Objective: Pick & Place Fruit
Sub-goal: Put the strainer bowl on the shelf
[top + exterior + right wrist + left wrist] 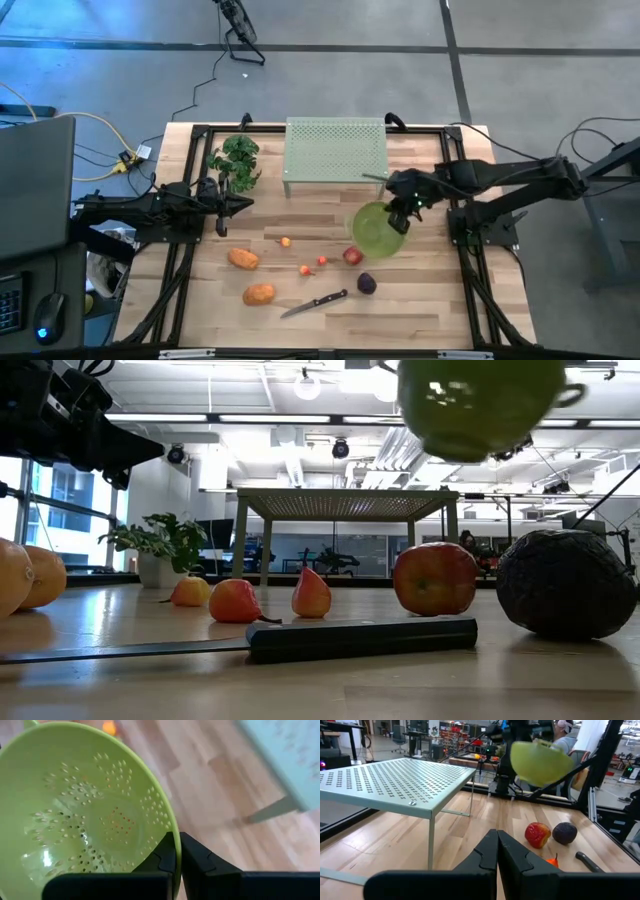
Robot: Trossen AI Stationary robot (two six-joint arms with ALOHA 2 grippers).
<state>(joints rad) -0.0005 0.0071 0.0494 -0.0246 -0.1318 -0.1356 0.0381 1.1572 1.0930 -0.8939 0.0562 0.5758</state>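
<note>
High view: right pincer (pixel 404 208) clamped on the rim of a green colander (pixel 377 230), held above the counter (pixel 440 300) just in front of the pale perforated rack (pixel 336 150). Left pincer (pixel 237 204) shut and empty, near the leafy bunch (pixel 236 160). Fruit loose on the wood: two orange ovals (pixel 243 259), a red round one (pixel 352 256), a dark purple one (pixel 367 284), tiny ones (pixel 306 269) between; knife (pixel 315 303) in front.

Low view: colander (pixel 478 405) hanging clear of the counter, above the red fruit (pixel 435 579) and purple fruit (pixel 566 583).

Left wrist view: fingers (pixel 512 857) pressed together, nothing between.

Right wrist view: fingers (pixel 192 857) closed, apparently pinching the colander's rim (pixel 167 815), though the contact itself sits partly hidden.
</note>
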